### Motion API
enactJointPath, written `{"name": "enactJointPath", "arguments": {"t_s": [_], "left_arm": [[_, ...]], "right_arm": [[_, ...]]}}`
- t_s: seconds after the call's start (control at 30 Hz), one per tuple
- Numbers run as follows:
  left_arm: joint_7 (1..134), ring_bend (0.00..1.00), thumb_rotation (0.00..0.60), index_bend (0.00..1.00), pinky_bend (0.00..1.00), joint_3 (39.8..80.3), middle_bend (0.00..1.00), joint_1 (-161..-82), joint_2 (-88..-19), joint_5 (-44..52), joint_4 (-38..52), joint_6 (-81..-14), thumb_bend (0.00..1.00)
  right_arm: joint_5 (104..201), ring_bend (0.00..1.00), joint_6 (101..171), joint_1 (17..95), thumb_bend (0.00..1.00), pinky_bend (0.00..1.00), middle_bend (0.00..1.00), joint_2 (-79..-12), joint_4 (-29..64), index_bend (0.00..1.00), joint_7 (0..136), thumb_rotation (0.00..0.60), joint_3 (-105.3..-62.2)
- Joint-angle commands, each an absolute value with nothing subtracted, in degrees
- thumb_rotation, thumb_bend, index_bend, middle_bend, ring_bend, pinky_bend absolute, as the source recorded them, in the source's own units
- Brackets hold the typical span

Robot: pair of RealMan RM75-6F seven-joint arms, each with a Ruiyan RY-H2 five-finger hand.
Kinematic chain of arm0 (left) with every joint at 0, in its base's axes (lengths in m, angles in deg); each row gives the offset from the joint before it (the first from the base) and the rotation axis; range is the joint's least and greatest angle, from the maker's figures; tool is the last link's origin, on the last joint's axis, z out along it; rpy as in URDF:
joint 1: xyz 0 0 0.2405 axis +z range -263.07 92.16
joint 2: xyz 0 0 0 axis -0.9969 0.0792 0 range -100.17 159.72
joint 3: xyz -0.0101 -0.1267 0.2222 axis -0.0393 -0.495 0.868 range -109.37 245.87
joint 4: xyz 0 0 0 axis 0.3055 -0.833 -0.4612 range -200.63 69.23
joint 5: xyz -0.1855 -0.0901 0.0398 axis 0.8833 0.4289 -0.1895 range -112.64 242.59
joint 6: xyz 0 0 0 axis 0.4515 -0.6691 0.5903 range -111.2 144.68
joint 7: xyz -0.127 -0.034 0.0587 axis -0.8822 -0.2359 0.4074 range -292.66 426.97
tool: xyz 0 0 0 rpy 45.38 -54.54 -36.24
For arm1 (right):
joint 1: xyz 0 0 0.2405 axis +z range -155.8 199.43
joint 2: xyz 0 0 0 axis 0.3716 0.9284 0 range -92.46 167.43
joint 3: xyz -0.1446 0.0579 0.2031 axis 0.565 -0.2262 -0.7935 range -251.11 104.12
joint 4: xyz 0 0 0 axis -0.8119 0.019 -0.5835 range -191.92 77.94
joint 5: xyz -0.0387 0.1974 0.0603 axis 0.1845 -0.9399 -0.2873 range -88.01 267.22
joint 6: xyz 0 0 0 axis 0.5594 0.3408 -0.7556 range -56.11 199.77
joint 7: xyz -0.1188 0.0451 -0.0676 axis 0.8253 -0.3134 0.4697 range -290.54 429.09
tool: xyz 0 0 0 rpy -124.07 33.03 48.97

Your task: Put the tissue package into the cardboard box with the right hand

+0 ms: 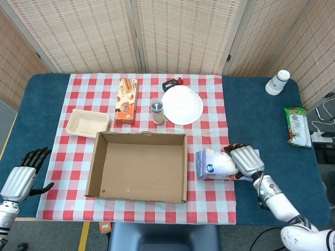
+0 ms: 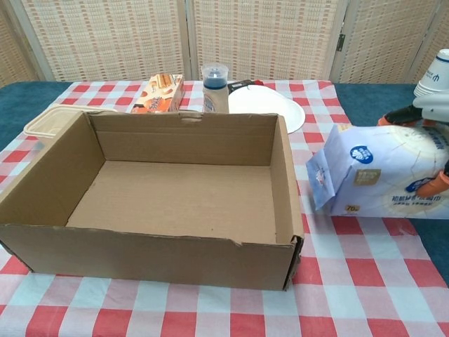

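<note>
- Right hand (image 1: 246,161) clamped over tissue package (image 1: 219,164), lower right of frame, just beside cardboard box (image 1: 138,166), seemingly lifted off counter (image 1: 261,115).
- Left hand (image 1: 22,177) idle, fingers apart, lower left.
- Risks: soft pack slipping from grasp; snagging box wall if carried low.
- Count: one package, one box.

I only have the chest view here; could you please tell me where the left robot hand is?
Observer: The left robot hand is at the near left corner of the table, holding nothing.
Operator: Thank you. My frame crops the right robot hand; how does it hold the tissue package?
Observer: The right robot hand covers the right end of the tissue package, fingers wrapped over its top.
Operator: Is anything lying further right?
Observer: A green snack packet lies near the table's right edge.
</note>
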State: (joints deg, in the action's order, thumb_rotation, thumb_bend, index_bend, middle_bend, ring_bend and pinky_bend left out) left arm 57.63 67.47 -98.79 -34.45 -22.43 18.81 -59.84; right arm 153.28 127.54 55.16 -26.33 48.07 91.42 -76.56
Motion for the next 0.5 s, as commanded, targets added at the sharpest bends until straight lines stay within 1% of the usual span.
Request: {"name": "enactJointPath", "arguments": {"t_s": [0.03,0.2,0.33,0.43,0.5], "left_arm": [[57.8,0.0,0.6,0.0,0.07,67.5,0.0,-98.8,-34.5,-22.4,18.8,-59.7,0.2],[58.1,0.0,0.6,0.0,0.07,67.5,0.0,-99.3,-35.0,-21.5,18.2,-58.0,0.2],[58.8,0.0,0.6,0.0,0.07,67.4,0.0,-99.5,-35.3,-21.4,18.2,-57.9,0.2],[59.2,0.0,0.6,0.0,0.07,67.5,0.0,-99.4,-35.4,-21.6,18.4,-58.0,0.2],[59.4,0.0,0.6,0.0,0.07,67.5,0.0,-99.4,-35.4,-21.7,18.5,-58.1,0.2]], "right_arm": [[153.9,0.26,130.6,54.2,0.03,0.4,0.28,-18.7,56.3,0.45,93.2,0.6,-77.2],[154.7,0.26,133.0,54.2,0.03,0.4,0.28,-8.3,66.5,0.44,94.7,0.6,-79.4],[152.0,0.26,133.0,56.3,0.03,0.4,0.28,-0.3,74.6,0.44,94.5,0.6,-83.4],[148.1,0.26,131.8,59.8,0.03,0.4,0.28,2.0,78.0,0.44,94.4,0.6,-86.9],[145.5,0.26,130.7,62.9,0.03,0.4,0.28,0.4,78.0,0.44,94.6,0.6,-89.0]]}}
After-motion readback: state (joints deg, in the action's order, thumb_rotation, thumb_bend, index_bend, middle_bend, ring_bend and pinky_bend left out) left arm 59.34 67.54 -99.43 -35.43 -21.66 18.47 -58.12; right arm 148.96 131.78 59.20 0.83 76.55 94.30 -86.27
